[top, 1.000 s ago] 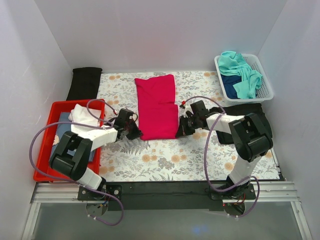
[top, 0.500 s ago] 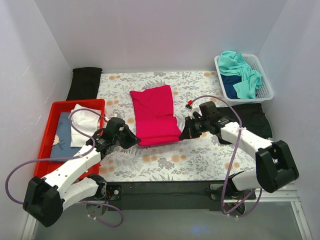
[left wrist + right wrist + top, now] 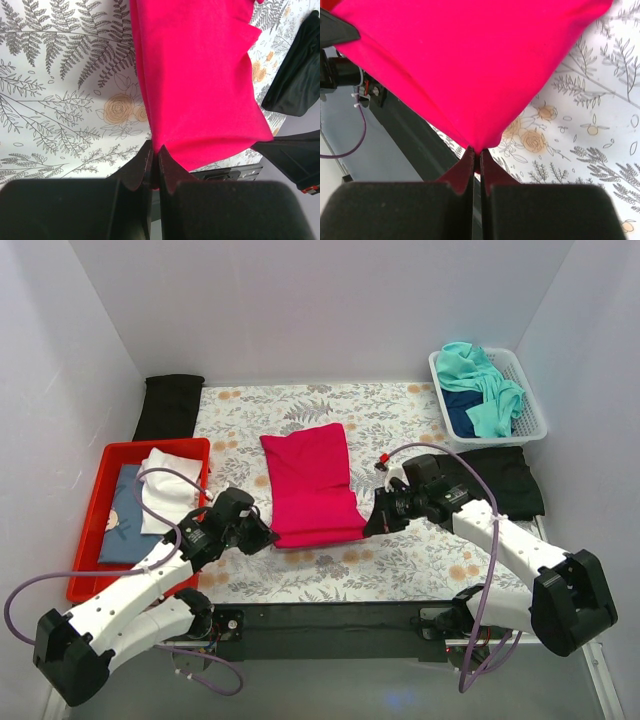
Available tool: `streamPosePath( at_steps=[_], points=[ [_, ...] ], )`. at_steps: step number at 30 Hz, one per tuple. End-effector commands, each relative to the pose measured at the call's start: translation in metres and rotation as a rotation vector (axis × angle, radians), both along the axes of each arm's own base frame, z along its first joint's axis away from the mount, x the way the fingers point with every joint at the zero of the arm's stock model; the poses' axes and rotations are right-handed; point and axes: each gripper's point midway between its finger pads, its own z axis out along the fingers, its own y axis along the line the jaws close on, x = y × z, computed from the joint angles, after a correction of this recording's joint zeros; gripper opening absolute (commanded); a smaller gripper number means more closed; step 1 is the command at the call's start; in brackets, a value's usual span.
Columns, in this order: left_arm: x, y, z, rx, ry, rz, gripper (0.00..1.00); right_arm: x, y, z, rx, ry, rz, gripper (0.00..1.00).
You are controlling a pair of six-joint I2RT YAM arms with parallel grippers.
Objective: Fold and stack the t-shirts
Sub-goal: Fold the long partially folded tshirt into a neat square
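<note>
Over the counter [image 3: 400,410], left pincer [image 3: 268,537] and right pincer [image 3: 373,523] each pinch the shirt [image 3: 312,480]; best lift both corners evenly

No text, brand, no. or sign legible in any view, far as I can see. The crimson t-shirt [image 3: 312,485] is plain cloth w/ no print showing. The blue item [image 3: 118,502] in the red tray [image 3: 125,446] has a small pale mark, too small to read.
</note>
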Motion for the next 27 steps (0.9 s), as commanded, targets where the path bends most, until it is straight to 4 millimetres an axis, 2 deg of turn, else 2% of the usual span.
streamPosePath(
  at_steps=[1, 5, 7, 8, 9, 15, 17, 19, 21, 22, 23, 24, 25, 27],
  points=[
    [-0.008, 0.017, -0.018, 0.078, 0.06, 0.053, 0.0, -0.005, -0.01, -0.01, -0.046, 0.024, -0.03, 0.01],
    [0.003, 0.019, -0.005, 0.1, 0.019, 0.068, 0.0, 0.006, -0.006, 0.004, -0.035, -0.021, -0.037, 0.01],
    [0.009, 0.022, 0.001, 0.125, -0.003, 0.08, 0.0, 0.018, -0.002, 0.018, -0.026, -0.057, -0.042, 0.01],
    [0.015, 0.021, 0.01, 0.127, -0.022, 0.093, 0.0, 0.022, 0.0, 0.022, -0.025, -0.07, -0.042, 0.01],
    [0.022, 0.027, 0.013, 0.155, -0.044, 0.129, 0.0, 0.033, 0.004, 0.035, -0.017, -0.108, -0.051, 0.01],
    [0.063, 0.024, 0.046, 0.202, -0.171, 0.188, 0.0, 0.07, 0.019, 0.06, -0.016, -0.175, -0.063, 0.01],
    [0.074, 0.024, 0.05, 0.226, -0.183, 0.213, 0.0, 0.086, 0.026, 0.071, -0.009, -0.21, -0.066, 0.01],
    [0.087, 0.018, 0.052, 0.23, -0.184, 0.239, 0.0, 0.099, 0.031, 0.07, -0.02, -0.22, -0.071, 0.01],
    [0.095, 0.015, 0.051, 0.229, -0.186, 0.259, 0.0, 0.116, 0.036, 0.083, -0.016, -0.268, -0.079, 0.01],
    [0.104, 0.009, 0.054, 0.23, -0.191, 0.264, 0.0, 0.123, 0.04, 0.077, -0.027, -0.263, -0.077, 0.01],
    [0.111, 0.01, 0.054, 0.251, -0.2, 0.277, 0.0, 0.133, 0.044, 0.087, -0.016, -0.287, -0.081, 0.01],
    [0.116, 0.01, 0.055, 0.277, -0.209, 0.276, 0.0, 0.139, 0.047, 0.088, -0.017, -0.292, -0.082, 0.01],
    [0.129, 0.005, 0.058, 0.296, -0.215, 0.286, 0.0, 0.145, 0.051, 0.079, -0.029, -0.279, -0.073, 0.01],
    [0.146, 0.004, 0.065, 0.32, -0.24, 0.299, 0.0, 0.162, 0.058, 0.09, -0.02, -0.314, -0.077, 0.01]
  ],
)
